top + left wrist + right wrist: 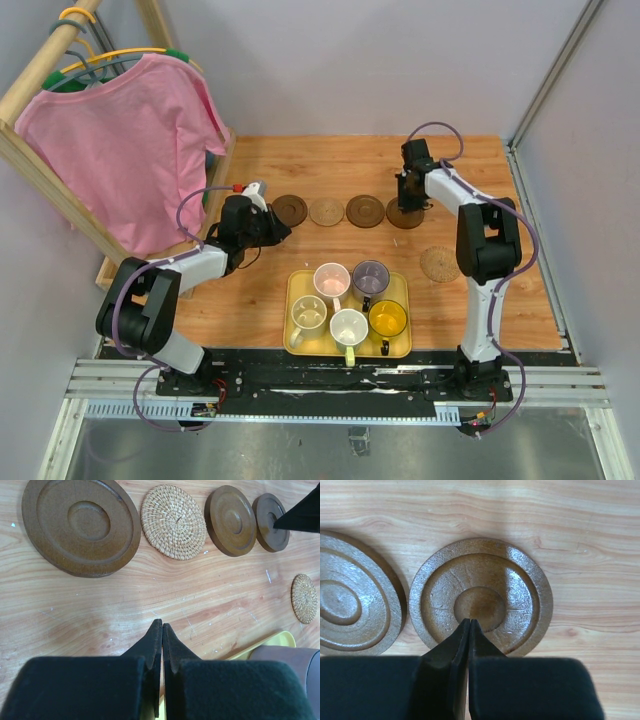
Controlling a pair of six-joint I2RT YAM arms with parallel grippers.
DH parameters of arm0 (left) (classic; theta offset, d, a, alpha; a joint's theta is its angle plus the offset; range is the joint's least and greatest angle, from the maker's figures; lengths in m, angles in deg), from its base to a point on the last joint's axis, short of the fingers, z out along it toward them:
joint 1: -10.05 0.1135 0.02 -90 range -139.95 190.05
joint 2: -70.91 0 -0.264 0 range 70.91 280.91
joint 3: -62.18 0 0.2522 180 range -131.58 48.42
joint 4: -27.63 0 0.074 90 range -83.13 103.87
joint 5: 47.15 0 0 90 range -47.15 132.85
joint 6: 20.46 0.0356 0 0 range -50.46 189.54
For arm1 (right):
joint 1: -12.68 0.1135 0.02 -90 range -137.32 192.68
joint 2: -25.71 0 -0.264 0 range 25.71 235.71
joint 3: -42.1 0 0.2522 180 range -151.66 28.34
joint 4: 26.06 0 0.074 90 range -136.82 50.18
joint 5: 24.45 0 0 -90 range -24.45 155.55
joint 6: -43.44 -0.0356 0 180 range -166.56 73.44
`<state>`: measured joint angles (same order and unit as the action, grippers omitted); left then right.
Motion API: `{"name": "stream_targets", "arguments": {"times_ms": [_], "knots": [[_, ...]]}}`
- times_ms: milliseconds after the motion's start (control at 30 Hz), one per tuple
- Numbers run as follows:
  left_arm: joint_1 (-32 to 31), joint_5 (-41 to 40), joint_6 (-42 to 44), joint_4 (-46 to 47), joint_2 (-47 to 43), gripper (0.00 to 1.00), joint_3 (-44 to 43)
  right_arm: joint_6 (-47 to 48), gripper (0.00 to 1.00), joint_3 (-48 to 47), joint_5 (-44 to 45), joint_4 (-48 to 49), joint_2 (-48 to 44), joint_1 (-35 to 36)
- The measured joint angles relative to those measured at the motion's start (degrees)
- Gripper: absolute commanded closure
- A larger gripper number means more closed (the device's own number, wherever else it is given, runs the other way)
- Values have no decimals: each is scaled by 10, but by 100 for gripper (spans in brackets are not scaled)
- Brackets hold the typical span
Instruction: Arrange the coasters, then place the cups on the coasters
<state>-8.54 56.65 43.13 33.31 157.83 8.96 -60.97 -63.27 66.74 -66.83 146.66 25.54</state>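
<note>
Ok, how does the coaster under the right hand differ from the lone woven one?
The dark coaster is brown with moulded rings; the woven coaster is pale tan wicker. The dark coaster ends the far row; the woven coaster lies apart from it. The shut right hand is over the dark coaster only. Both are round and flat.

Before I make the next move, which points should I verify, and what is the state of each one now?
1. Grippers empty: ok. The left gripper and the right gripper are shut on nothing.
2. Row started: ok. A row of four coasters lies along the far side.
3. Fifth coaster in the row: not ok. The stray woven coaster lies apart, nearer the right arm.
4. Right gripper clear of the coasters: cannot tell. Its tips are over the centre of the rightmost dark coaster; contact is unclear.
5. Cups on coasters: not ok. All five cups stand on the yellow tray.
</note>
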Motion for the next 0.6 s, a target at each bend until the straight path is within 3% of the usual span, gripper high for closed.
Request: {"name": "stream_targets", "arguments": {"times_ms": [167, 333, 400, 500, 600], "knots": [[0, 0, 0, 0, 0, 99, 0, 14, 98, -55, 9, -33, -5, 1], [0, 0, 0, 0, 0, 99, 0, 16, 97, -51, 21, -43, -62, 1], [0, 0, 0, 0, 0, 99, 0, 13, 94, -23, 33, -42, -99, 1], [0, 0, 0, 0, -1, 99, 0, 2, 81, 49, 55, -41, -161, 1], [0, -1, 3, 0, -3, 99, 2, -13, 79, 146, 83, -40, -219, 1]]}}
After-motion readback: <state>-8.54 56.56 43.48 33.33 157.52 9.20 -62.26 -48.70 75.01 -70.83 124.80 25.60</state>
